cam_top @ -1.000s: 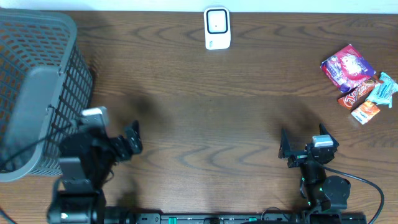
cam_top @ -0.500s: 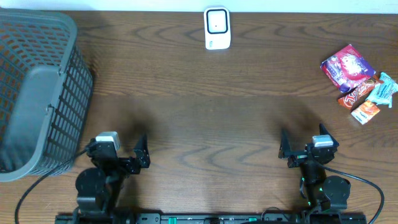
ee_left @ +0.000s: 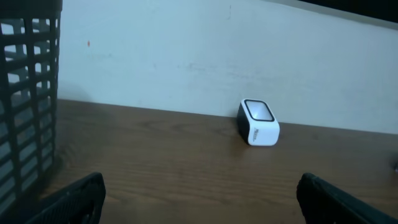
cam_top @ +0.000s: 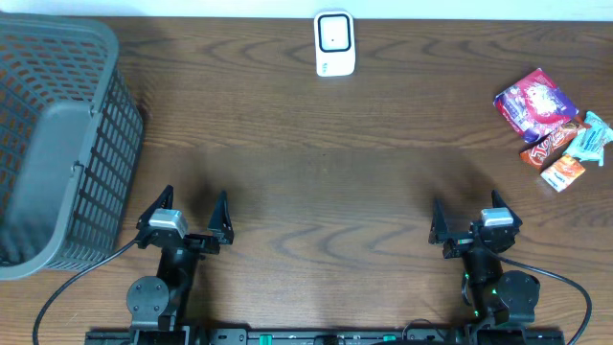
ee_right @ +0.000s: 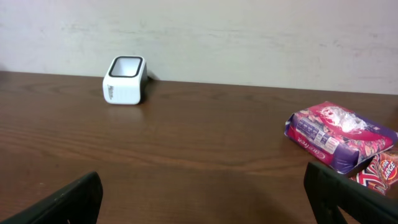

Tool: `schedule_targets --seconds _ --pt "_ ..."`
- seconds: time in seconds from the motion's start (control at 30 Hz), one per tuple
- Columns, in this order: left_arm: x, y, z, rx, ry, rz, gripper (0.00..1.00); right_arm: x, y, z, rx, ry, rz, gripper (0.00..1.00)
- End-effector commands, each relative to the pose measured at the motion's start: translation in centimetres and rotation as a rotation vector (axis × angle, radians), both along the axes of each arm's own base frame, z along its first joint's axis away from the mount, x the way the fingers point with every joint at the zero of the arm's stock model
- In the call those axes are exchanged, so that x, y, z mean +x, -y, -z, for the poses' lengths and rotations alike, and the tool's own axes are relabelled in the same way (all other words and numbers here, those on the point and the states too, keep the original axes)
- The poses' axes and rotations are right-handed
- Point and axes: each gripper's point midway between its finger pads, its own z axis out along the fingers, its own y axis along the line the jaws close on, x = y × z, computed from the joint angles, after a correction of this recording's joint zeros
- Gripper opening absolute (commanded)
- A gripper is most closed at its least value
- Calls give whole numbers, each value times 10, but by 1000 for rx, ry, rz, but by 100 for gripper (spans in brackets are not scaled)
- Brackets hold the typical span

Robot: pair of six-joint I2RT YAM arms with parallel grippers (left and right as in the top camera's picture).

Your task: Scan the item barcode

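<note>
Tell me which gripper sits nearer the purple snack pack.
Right. The right gripper has the purple snack pack ahead of it and to its right. The left gripper is on the opposite side, next to the grey basket, much farther off.

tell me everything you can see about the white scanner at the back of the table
The white scanner is a small boxy unit with rounded corners, in what looks like smooth plastic. Its upper face carries a pale window in a dark rim, angled upward. Grey lettering on one side is too small to read. It stands at the far middle of the wooden table, close to the pale wall. Only the table touches it; no cable shows.
</note>
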Motion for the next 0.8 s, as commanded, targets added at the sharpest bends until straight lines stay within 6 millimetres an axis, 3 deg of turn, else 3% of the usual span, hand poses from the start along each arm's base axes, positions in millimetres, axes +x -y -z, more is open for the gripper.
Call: schedule_targets --seconds 0.0,0.13,0.77 --pt "0 -1 6 60 -10 -9 98 0 4 1 -16 3 16 99" --pt "-3 -1 48 92 -181 -4 98 0 4 1 -16 3 16 99" --pt "-2 -2 48 161 -169 -2 98 0 4 1 -16 3 16 99"
